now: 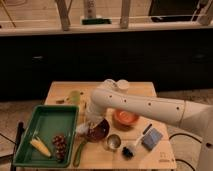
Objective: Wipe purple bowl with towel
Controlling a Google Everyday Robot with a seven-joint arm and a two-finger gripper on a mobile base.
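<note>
1. Gripper (86, 125): I have it raised over the left rim of the purple bowl (98, 132), at the end of the white arm (145, 106) reaching in from the right. A pale patch beside the rim is probably the towel (81, 128); whether the gripper is clenched on it or released, I cannot tell.
2. Purple bowl: sits near the front middle of the wooden table (100, 159), just right of the green tray (47, 118) and left of the orange bowl (125, 118). I judge the raised wrist pose serves to carry cloth leftward past the bowl.
3. Metal cup (113, 142): stands just in front of the purple bowl, close enough that I would keep strokes short to avoid knocking it.
4. Green tray: holds a corn cob (40, 147) and a bunch of grapes (59, 143), kept apart from the wiping area.
5. Light-blue block (151, 139): lies at the right front, with a dark brush-like tool (134, 145) beside it; neither is touched.
6. Writing: no brand, label or lettering is legible on any item.
</note>
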